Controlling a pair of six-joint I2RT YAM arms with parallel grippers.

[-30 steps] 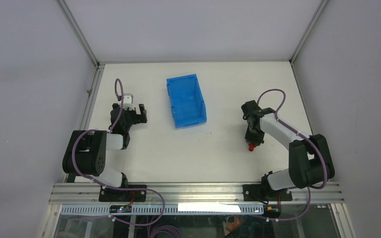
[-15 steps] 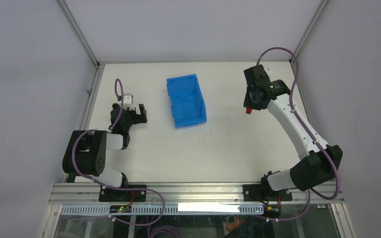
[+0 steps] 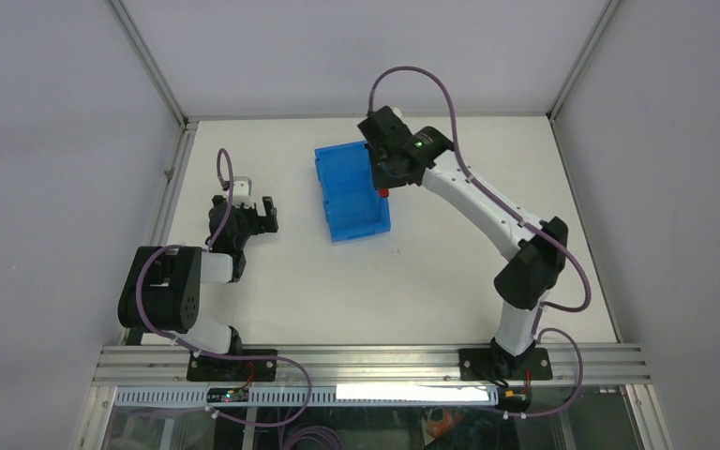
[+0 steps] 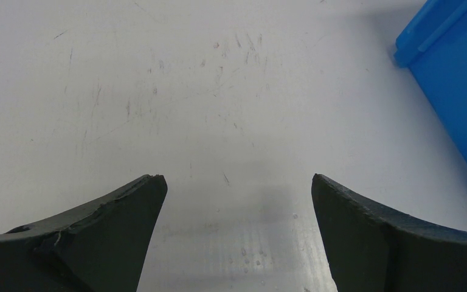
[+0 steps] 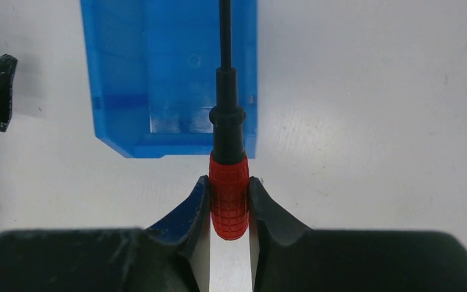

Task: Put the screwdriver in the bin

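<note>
My right gripper (image 3: 385, 184) (image 5: 228, 185) is shut on the red handle of the screwdriver (image 5: 228, 198) and holds it in the air over the right wall of the blue bin (image 3: 351, 199). The black shaft points out over the bin's inside (image 5: 173, 67). In the top view only the red handle end (image 3: 384, 192) shows under the gripper. My left gripper (image 3: 255, 214) (image 4: 237, 188) is open and empty, low over the table to the left of the bin, whose corner shows in the left wrist view (image 4: 456, 73).
The white table (image 3: 412, 272) is framed by metal rails at the left edge (image 3: 171, 178) and near edge (image 3: 366, 361). Grey walls rise at the back and sides. The right arm's links (image 3: 487, 211) stretch across the table's right half.
My right arm lifted the screwdriver from the right side of the table, swung it up and leftward, and now holds it over the bin's right wall. The left arm has not moved.
</note>
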